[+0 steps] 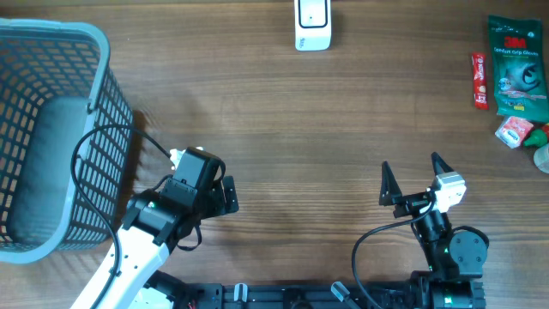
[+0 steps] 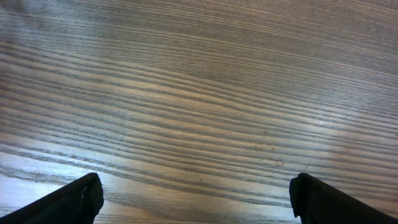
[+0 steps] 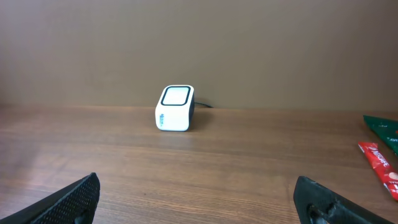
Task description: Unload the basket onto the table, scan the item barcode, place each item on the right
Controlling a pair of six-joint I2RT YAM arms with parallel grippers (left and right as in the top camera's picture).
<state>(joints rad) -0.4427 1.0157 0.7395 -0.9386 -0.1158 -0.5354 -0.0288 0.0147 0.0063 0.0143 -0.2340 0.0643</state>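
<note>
While both arms sit at the near edge of the wooden table (image 1: 300, 129), neither holds anything. The left gripper (image 2: 198, 202) points down at bare wood beside the grey mesh basket (image 1: 116, 146), its fingers spread wide. The right gripper (image 1: 412, 167) is also fully spread and faces the white barcode scanner (image 1: 312, 24), which stands at the middle of the far edge. The items lie at the far right, well apart from both grippers: a green packet (image 1: 517, 64), a red stick pack (image 1: 480, 81) just beside it, and a small red-and-white packet (image 1: 513, 130).
</note>
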